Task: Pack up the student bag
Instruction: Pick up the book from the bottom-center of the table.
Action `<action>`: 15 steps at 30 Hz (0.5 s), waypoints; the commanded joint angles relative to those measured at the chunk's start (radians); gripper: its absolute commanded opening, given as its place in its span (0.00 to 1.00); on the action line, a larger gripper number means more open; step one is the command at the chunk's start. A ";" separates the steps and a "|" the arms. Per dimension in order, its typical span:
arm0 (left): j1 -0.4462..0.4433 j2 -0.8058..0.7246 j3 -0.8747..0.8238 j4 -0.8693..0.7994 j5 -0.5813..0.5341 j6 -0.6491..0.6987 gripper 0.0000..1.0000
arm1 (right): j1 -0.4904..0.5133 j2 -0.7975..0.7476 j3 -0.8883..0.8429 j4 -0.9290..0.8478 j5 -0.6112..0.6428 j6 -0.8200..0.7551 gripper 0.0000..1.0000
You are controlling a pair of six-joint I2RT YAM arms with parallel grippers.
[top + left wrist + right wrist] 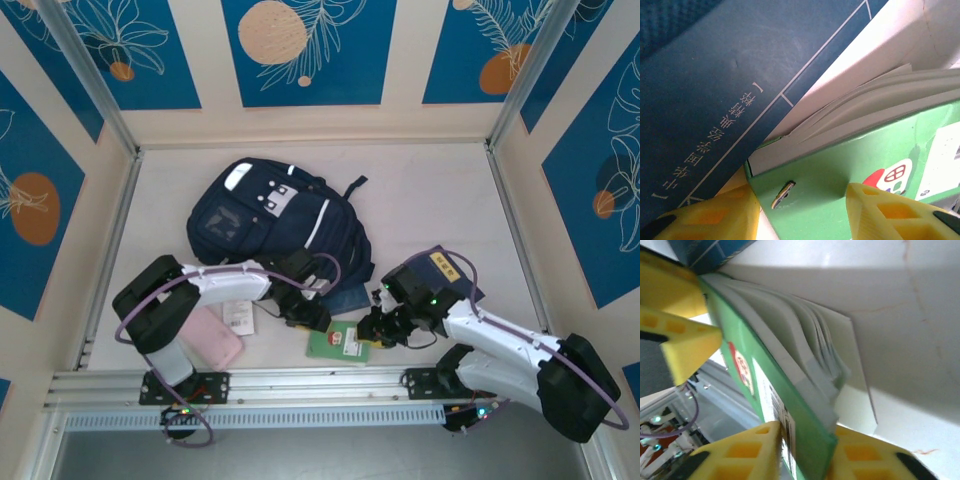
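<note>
One navy fabric student bag (265,215) | right hand (807,435) pinches thin green book (338,343)

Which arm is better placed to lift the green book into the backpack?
Right, probably: the right gripper is clamped on the edge of the green book. The left gripper straddles it open, gripping nothing.

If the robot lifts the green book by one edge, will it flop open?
Probably floppy: the green book has a thin cover, and its pages already fan apart where the right gripper pinches one edge. It looks slim, so it is likely light. The shiny cover may be a bit slippery.
</note>
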 commanded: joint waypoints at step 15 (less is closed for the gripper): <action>0.122 -0.209 -0.056 -0.092 0.028 -0.002 0.75 | -0.142 -0.172 0.063 0.035 -0.225 -0.004 0.00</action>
